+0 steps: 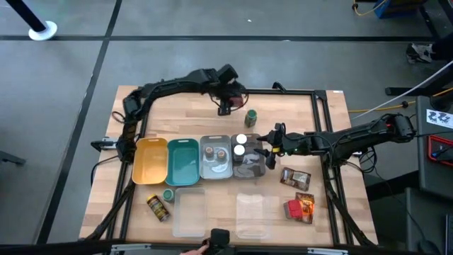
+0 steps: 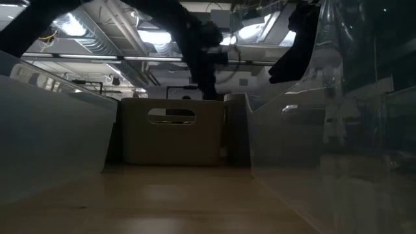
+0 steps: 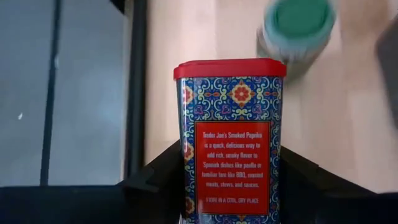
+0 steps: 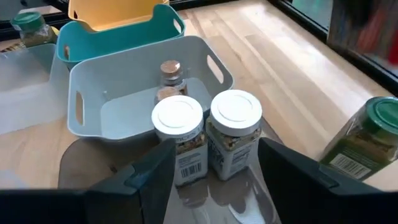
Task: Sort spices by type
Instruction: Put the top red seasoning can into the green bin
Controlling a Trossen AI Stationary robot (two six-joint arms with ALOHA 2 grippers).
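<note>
Left gripper (image 3: pixel 230 186) clamping paprika tin (image 3: pixel 230 137), right gripper (image 4: pixel 214 168) over white-capped jars (image 4: pixel 208 134)

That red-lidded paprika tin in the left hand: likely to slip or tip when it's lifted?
The paprika tin looks rigid with flat sides, so the left hand, shut on its lower part, probably holds it squarely. Its glossy surface might slip a little. It is tall and narrow, so it may tip when set down.

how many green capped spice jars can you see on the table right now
2: one green-capped jar upright beyond the trays, one near the yellow tray. Others may be hidden.
</note>
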